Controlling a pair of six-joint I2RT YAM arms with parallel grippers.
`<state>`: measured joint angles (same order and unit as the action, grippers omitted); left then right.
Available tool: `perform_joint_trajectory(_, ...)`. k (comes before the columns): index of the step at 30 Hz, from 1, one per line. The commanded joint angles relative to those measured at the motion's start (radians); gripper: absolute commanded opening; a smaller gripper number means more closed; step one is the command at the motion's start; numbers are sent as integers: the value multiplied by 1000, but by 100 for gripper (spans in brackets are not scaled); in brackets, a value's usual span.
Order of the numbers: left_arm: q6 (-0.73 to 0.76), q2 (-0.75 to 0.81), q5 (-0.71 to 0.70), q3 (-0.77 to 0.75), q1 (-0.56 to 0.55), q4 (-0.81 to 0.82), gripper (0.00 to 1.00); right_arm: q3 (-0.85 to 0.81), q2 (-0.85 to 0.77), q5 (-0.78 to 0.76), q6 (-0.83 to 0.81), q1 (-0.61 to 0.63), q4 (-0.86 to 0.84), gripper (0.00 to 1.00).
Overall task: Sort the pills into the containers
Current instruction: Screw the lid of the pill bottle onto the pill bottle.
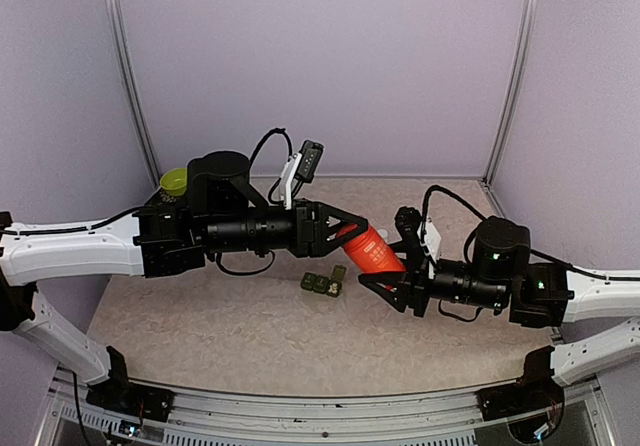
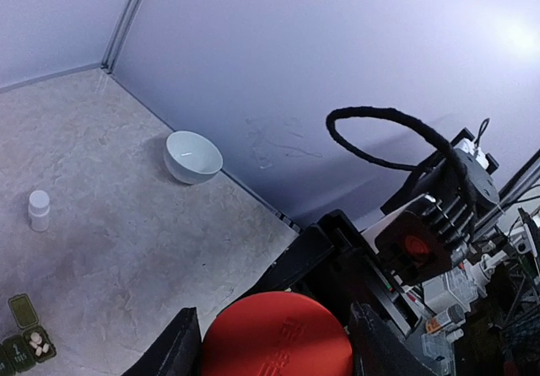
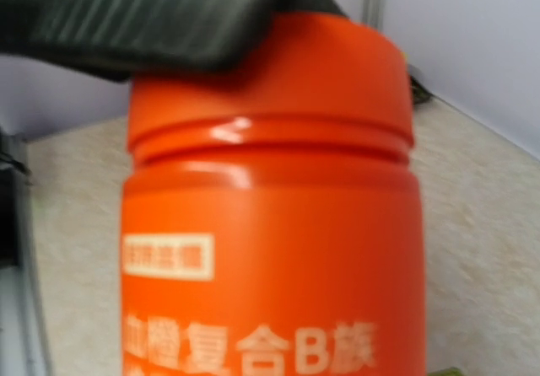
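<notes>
Up above the middle of the table (image 1: 200,306), both arms hold one red bottle (image 1: 375,253) in the air, tipped on its side. At the bottle's 10 o'clock end, the left end effector (image 1: 350,238) pinches the red cap (image 2: 277,338), with a black finger on each side. At the 4 o'clock end, the right end effector (image 1: 390,269) is closed around the bottle's body. The green containers (image 1: 322,284) sit on the table at about 8 o'clock from the bottle, well below it. One little box has its lid flipped up, and a few pale pills (image 2: 36,340) lie inside, so I think some sorting is done. I cannot tell what is in the other two boxes. The cap is still on, so it looks like it must come off before more pills can go in. A tiny white bottle (image 2: 39,209) stands well apart, with a white bowl (image 2: 192,157) at its 3 to 4 o'clock. A yellow-green bowl (image 1: 175,179) peeks out behind the left arm. Nothing lies between the bottle and the boxes.
</notes>
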<state>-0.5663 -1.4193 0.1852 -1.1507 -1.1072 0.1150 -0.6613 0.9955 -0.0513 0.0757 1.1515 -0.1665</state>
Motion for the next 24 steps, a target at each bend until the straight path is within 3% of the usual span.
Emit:
perform_joint_trajectory(1, 146, 19, 168, -7, -63, 59, 47, 9, -62, 162, 118, -20, -89, 0)
perform_joint_trajectory(5, 230, 46, 235, 3, -75, 67, 46, 24, -86, 303, 209, -26, -121, 0)
perform_joint_trajectory(14, 306, 81, 377, 26, -101, 116, 29, 61, -99, 530, 363, -31, -266, 0)
perform_joint_trajectory(24, 417, 91, 518, 24, -135, 101, 28, 93, -46, 765, 543, -36, -467, 0)
